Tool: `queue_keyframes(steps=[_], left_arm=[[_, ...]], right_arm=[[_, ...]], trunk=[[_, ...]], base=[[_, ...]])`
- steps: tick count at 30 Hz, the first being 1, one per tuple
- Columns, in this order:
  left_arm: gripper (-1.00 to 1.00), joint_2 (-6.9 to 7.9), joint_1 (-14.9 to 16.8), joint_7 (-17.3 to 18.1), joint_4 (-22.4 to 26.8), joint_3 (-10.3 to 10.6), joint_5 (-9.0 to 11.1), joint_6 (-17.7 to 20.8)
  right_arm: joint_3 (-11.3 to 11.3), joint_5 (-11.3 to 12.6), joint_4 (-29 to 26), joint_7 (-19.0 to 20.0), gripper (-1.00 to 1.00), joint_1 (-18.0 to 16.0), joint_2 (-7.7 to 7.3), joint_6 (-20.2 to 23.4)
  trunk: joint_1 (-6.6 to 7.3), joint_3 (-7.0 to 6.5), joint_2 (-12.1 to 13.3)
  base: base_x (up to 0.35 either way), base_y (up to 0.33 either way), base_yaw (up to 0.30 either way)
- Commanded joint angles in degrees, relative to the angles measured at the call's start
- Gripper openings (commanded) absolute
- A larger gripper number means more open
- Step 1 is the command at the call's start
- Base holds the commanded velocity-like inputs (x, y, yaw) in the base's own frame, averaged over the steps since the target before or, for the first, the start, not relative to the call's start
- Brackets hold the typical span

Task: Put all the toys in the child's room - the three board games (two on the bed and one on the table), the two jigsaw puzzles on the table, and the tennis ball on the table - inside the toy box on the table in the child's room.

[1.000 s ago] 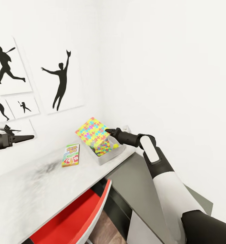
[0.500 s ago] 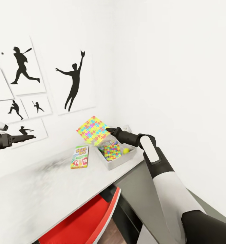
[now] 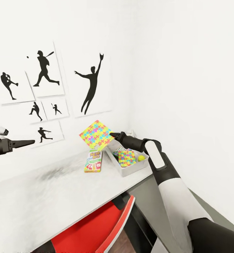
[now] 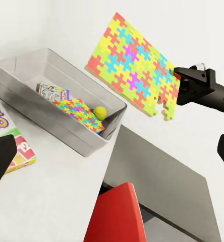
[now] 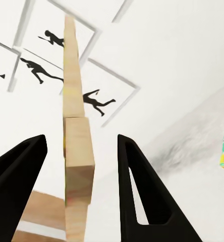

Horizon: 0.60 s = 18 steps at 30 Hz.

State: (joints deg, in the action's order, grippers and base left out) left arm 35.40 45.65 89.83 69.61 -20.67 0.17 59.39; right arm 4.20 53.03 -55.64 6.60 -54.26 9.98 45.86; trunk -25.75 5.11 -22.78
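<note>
My right gripper (image 3: 111, 135) is shut on one edge of a jigsaw puzzle (image 3: 95, 133), a multicoloured sheet held tilted in the air above the table (image 3: 43, 196). It hangs beside the toy box (image 3: 124, 170), with a Skip-Bo board game (image 3: 93, 161) lying flat on the tabletop. The grey toy box (image 4: 21, 65) holds a second jigsaw puzzle (image 4: 79, 112), a yellow tennis ball (image 4: 99, 112) and a small printed box (image 4: 52, 92). The held puzzle (image 5: 74, 101) shows edge-on between the right fingers. My left gripper (image 3: 31, 142) hovers open further along the table, its fingers (image 4: 1, 156) wide apart.
A red chair (image 3: 92, 228) is tucked under the table's front edge. A lower dark grey desk top (image 4: 162, 186) joins the pale table beside the toy box. White walls close the corner, one hung with black silhouette pictures (image 3: 92, 86).
The camera has swung, so the wall pictures, toy box and Skip-Bo box sit further right in the picture. The held puzzle now hangs beside the box rather than over it.
</note>
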Motion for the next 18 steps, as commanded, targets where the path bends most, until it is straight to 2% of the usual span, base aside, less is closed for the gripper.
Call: queue_keyframes(steps=[1, 12, 16, 18], left_arm=[[1.0, 0.02, 0.05, 0.17, 0.0, 0.01, 0.0, 0.61], [1.0, 0.02, 0.05, 0.17, 0.0, 0.01, 0.03, 0.61], [1.0, 0.02, 0.05, 0.17, 0.0, 0.01, 0.03, 0.61], [1.0, 0.02, 0.03, 0.17, 0.0, 0.01, 0.01, 0.61]], right_arm=[[-0.07, -0.38, 0.0, 0.34, -1.0, -0.06, 0.02, 0.2], [-0.31, -0.36, 0.0, 0.34, -1.0, -0.06, 0.02, 0.26], [-2.04, -0.53, 0.08, 0.13, -1.0, -0.27, 0.02, 0.28], [-3.62, -0.6, 0.55, -1.61, -1.0, -1.24, 0.02, 0.24]], trunk=[[-0.03, 0.13, -0.13], [-0.03, 0.13, -0.13], [-0.03, 0.13, -0.13], [-0.03, 0.13, -0.13]], base=[[-0.041, 0.0, 0.027], [-0.01, 0.0, 0.006], [0.0, 0.0, 0.0], [0.0, 0.0, 0.0]])
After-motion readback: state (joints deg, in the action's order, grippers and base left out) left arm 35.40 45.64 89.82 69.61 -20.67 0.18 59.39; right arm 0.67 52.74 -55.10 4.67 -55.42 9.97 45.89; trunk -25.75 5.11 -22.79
